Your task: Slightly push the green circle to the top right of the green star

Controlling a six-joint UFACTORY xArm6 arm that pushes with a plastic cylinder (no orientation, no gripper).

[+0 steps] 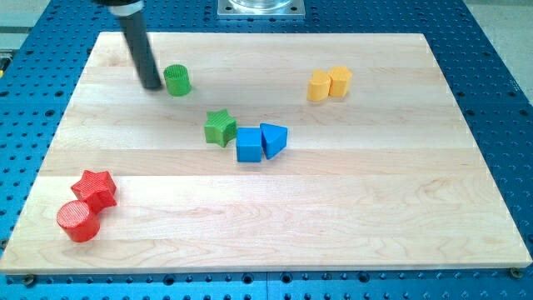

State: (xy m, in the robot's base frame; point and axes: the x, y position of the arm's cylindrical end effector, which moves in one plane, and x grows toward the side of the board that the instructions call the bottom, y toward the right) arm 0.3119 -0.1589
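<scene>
Contact is looking imminent: my tip [152, 86] is sitting just left of the green plastic circle block [176, 80], which is lying up-left of the green plastic star block [220, 127]; there is no pincer, only a rod. A gentle rightward nudge is seeming best, since bare wooden counter [266, 225] is lying open toward the two yellow blocks [329, 83].

The green circle [176, 80] is a short ribbed cylinder standing upright on its flat end left of centre on the wooden board. The green star [220, 127] lies flat nearer the middle, to the right of the circle and closer to the near edge (the two sit well apart)
</scene>
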